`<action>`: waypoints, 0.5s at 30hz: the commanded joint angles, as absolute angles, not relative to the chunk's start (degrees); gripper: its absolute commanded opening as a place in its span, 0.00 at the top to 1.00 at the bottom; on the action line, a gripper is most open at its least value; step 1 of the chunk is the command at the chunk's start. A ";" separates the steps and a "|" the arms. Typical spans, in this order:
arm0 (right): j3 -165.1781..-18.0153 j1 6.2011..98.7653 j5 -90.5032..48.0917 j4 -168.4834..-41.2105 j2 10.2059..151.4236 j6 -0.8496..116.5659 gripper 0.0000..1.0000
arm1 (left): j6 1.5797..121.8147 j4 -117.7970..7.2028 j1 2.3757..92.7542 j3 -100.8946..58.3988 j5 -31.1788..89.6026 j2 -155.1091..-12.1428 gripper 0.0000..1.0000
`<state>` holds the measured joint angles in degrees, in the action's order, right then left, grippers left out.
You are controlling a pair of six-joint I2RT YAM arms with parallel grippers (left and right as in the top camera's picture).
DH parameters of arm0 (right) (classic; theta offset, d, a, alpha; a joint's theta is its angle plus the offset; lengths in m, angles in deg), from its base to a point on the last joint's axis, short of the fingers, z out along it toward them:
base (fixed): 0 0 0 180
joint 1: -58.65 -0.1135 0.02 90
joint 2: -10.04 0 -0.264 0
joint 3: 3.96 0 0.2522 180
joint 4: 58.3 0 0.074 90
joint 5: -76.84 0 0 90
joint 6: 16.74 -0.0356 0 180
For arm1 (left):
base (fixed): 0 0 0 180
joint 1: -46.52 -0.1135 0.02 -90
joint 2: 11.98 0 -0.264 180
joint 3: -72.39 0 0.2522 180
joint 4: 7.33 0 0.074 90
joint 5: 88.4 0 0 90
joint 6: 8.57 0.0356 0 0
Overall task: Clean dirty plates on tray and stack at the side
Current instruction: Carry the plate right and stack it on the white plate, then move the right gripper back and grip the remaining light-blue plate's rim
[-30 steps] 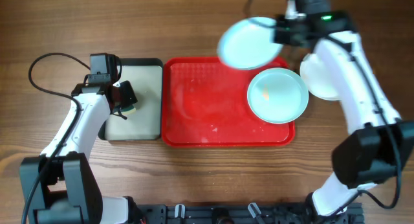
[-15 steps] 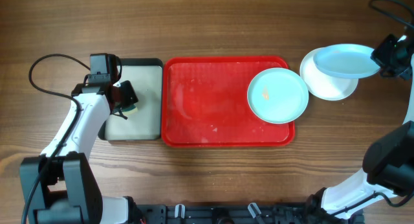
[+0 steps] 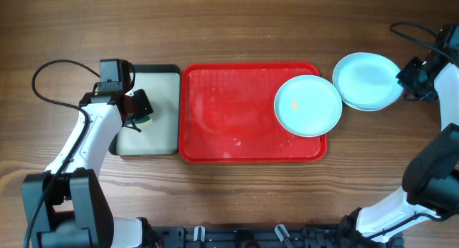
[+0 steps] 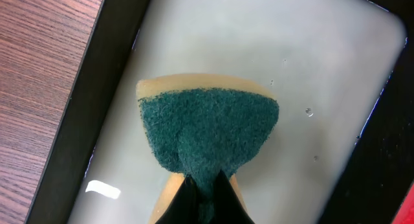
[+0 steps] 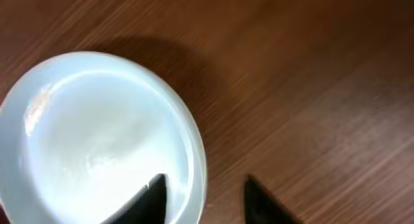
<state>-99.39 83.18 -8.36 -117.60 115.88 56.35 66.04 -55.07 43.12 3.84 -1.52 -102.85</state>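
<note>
A pale blue plate (image 3: 308, 105) with a small orange smudge lies on the right part of the red tray (image 3: 229, 119). A second pale blue plate (image 3: 366, 79) lies on the table right of the tray, covering the white plate, which is almost wholly hidden. My right gripper (image 3: 409, 79) is at that plate's right rim. In the right wrist view its jaws (image 5: 204, 182) are open and straddle the rim of the plate (image 5: 97, 133). My left gripper (image 3: 140, 112) is shut on a green and yellow sponge (image 4: 207, 127).
The sponge hangs over a smaller black-rimmed tray (image 3: 158, 97) with a pale wet inside (image 4: 323, 88), left of the red tray. The red tray's left and middle show water drops. Bare wooden table (image 5: 310, 88) lies around the stacked plates.
My right gripper carried the pale blue plate from above the tray's back edge to the right, set it on the white plate and opened. The left arm has not moved.
</note>
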 commanded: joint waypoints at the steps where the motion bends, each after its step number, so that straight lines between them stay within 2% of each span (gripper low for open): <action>1: -99.06 83.03 -17.11 -117.32 114.70 62.78 0.45 | 65.36 -54.59 42.85 4.11 -0.84 -102.74 0.96; 3: -99.65 82.83 -20.76 -118.39 114.70 64.46 0.39 | 65.36 -54.46 42.85 4.11 -0.84 -102.74 0.96; 6: -101.31 81.13 -22.03 -122.26 114.70 65.95 0.39 | 65.36 -54.46 42.85 4.11 -0.84 -102.74 0.96; 9: -101.64 77.78 -25.78 -125.45 114.70 69.75 0.44 | 65.34 -54.46 42.85 4.11 -0.84 -102.74 0.96; 10: -101.62 73.32 -25.39 -128.79 114.70 70.60 0.47 | 65.36 -54.46 42.88 4.11 -0.82 -102.74 0.96; 13: -101.60 67.16 -15.93 -132.53 114.73 70.91 0.50 | 65.34 -54.46 42.88 4.11 -0.82 -102.74 0.96; 15: -101.36 64.45 -12.65 -133.08 114.73 70.95 0.57 | 65.34 -54.46 42.85 4.11 -0.82 -102.74 0.96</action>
